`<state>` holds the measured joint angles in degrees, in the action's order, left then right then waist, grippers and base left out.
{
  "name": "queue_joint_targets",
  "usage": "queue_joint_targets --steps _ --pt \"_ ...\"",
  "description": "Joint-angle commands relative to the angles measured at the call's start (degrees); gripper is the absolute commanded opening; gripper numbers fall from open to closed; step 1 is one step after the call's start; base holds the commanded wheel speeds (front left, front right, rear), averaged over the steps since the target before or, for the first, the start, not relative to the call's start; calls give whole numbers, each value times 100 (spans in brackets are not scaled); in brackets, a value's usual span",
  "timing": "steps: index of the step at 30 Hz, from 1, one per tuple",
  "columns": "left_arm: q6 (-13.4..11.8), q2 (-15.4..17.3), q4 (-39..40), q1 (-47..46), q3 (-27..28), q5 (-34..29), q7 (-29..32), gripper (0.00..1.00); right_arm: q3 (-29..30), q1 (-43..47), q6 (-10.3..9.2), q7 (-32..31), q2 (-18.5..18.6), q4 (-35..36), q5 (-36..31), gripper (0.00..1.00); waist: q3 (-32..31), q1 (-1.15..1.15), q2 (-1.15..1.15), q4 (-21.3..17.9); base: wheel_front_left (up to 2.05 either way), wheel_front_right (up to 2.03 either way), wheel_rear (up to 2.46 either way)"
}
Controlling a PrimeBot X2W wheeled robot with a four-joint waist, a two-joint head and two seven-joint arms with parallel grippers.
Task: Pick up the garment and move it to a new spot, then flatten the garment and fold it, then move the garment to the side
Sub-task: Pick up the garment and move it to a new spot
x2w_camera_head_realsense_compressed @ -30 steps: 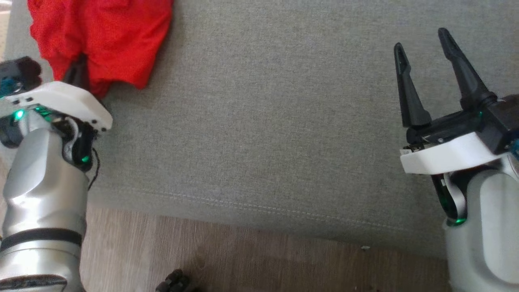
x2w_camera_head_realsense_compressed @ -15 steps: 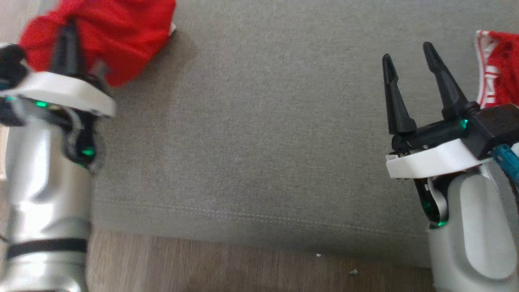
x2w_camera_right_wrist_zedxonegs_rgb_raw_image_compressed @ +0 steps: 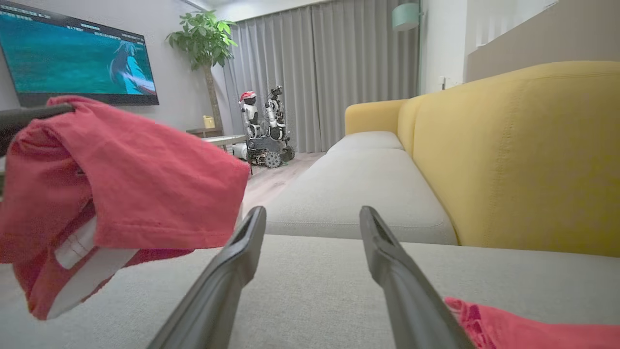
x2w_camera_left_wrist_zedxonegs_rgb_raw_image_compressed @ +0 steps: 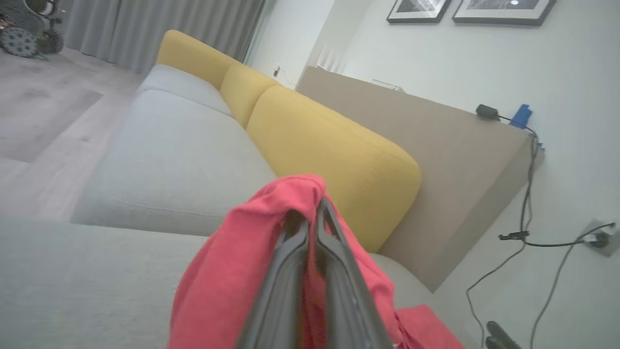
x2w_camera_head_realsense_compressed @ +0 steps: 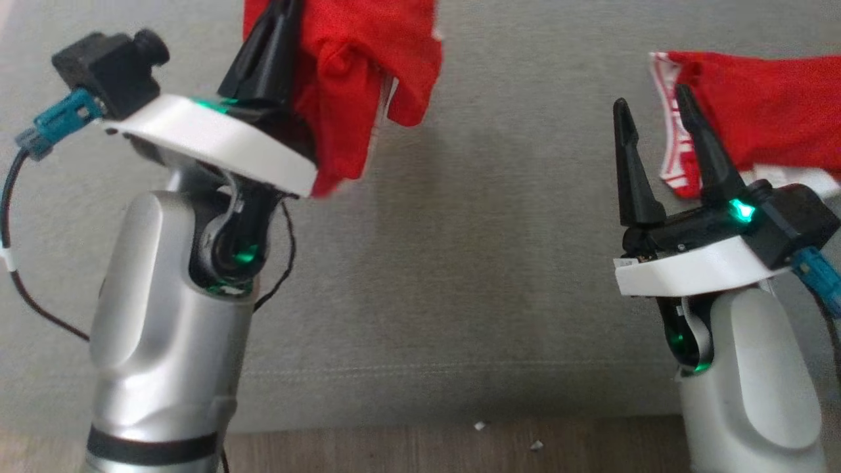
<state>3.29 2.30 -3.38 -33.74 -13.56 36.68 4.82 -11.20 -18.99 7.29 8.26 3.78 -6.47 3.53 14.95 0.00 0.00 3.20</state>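
The garment (x2w_camera_head_realsense_compressed: 355, 66) hangs from my left gripper (x2w_camera_left_wrist_zedxonegs_rgb_raw_image_compressed: 312, 218) over the cushion's (x2w_camera_head_realsense_compressed: 460, 263) far left — a second garment (x2w_camera_head_realsense_compressed: 762, 118) lies far right.

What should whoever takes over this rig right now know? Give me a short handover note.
Left hand: shut on the red garment, which hangs bunched above the grey sofa seat.
Right hand: open, empty, hovering over the seat.
A second red piece with white trim lies on the seat just beyond the right hand, apart from the held one.
Done: garment picked up.
Left: set it down at a new spot, flatten it, fold it, move it to the side.
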Motion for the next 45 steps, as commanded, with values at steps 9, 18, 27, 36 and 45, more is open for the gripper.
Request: queue_joint_targets --steps 9,18,27,36,45 --pt "-995 60 514 -566 -643 482 -303 0 -309 -372 20 242 -90 111 279 100 345 0 0 -881 0 0 0" --pt "-1215 135 -1315 -1010 -1013 -115 -1080 0 -588 -656 20 419 -90 89 481 100 824 0 0 -1422 0 0 0" --pt "-1112 361 -2964 -1433 -1185 -674 -1782 100 -720 -742 20 524 -90 11 559 100 887 0 0 -1493 0 0 0" --pt "-805 577 -2594 -1173 -877 -761 -1975 100 -602 -600 20 461 -90 -141 370 100 586 0 0 -963 0 0 0" --pt "-712 972 -1107 204 -287 -1208 -1980 100 -425 -320 20 267 -91 -234 57 100 179 0 0 -340 0 0 0"
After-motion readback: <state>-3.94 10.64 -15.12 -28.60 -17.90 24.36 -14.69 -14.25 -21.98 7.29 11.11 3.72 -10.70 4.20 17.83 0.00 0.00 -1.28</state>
